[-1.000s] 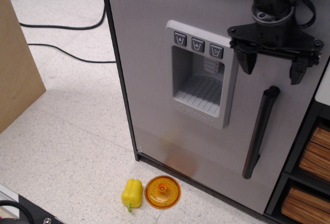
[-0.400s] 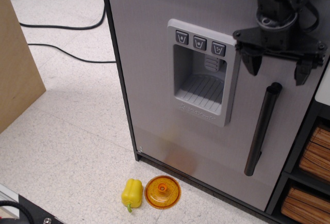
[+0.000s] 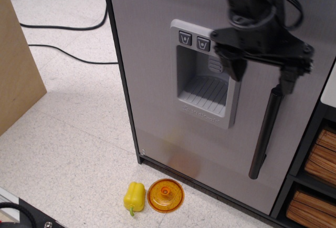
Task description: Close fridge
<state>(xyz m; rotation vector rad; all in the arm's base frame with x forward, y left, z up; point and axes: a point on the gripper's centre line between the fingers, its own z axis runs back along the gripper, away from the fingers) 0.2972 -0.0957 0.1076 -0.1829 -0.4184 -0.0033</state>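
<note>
The fridge fills the middle of the view, its silver-grey door flat against the black body. The recessed dispenser panel sits mid-door, partly covered on its right by my arm. The black bar handle runs down the door's right side. My gripper hangs in front of the door, above the handle's top end, jaws spread wide and empty. One fingertip overlaps the dispenser's right edge, the other fingertip is by the handle's top.
A yellow toy pepper and an orange disc lie on the floor at the fridge's base. Black cables cross the floor at left. A brown board stands far left. A dark shelf unit with woven baskets stands at right.
My gripper has moved left and toward the camera, now covering the dispenser's right button. The door shifted very slightly right between the earlier frames and has stayed put since.
</note>
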